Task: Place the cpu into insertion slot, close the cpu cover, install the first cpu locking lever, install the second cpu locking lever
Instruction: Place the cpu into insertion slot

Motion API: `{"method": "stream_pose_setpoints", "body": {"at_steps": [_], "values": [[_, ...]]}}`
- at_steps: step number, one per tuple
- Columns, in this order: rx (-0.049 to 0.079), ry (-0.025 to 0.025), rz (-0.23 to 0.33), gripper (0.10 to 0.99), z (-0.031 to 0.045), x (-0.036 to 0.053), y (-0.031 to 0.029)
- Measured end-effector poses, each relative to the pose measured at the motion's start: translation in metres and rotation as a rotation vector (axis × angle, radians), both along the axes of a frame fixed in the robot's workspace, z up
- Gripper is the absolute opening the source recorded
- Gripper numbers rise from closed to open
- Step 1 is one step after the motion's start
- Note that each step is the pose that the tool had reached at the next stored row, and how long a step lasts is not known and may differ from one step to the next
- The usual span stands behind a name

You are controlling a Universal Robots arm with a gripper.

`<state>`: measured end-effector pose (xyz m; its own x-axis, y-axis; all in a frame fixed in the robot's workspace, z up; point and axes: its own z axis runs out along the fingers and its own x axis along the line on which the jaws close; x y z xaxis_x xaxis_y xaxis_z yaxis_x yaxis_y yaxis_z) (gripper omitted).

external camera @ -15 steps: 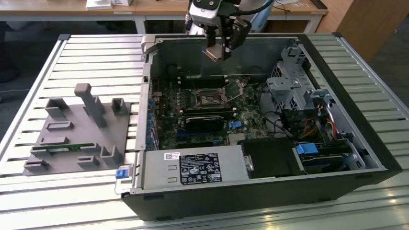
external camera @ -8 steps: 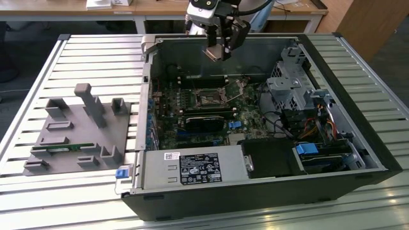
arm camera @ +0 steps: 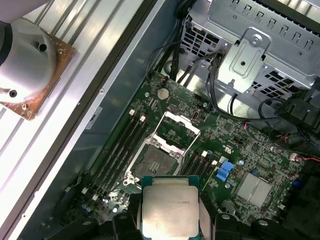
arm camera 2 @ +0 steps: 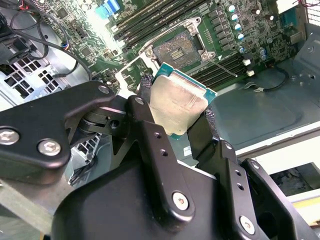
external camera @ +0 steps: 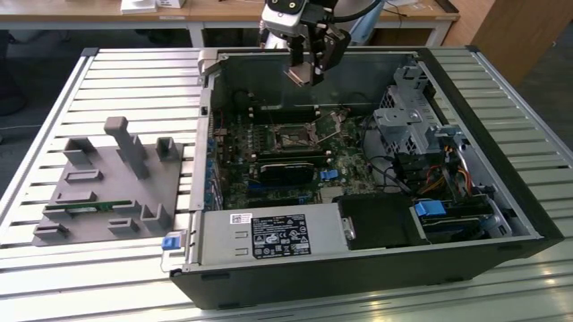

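Gripper (external camera: 307, 72) pinched shut on the cpu (arm camera 2: 177, 102), gripping two opposite edges. It hangs top centre in the exterior view, above the open PC case (external camera: 524, 194). Socket (arm camera: 160, 162) bare, cpu cover (arm camera: 182, 121) flipped up.

Arm (external camera: 291, 17) angled downward, claw (external camera: 304, 72) pinching the cpu (arm camera 2: 177, 102) by its edges

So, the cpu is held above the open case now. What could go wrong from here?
1. The end effector pinches the cpu by two edges only, above the motherboard; a slip could drop it there.
2. The socket lies open; a tilted or offset landing might harm its contacts.
3. The cpu cover stands raised beside the socket and could snag the cpu.
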<state>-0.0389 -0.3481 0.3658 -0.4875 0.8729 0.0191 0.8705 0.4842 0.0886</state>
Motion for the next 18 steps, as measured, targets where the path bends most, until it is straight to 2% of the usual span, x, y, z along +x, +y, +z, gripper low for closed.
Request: {"method": "stream_pose_setpoints", "body": {"at_steps": [18], "values": [[0.0, -0.0001, -0.018, 0.541, -0.0006, 0.0, 0.0]]}}
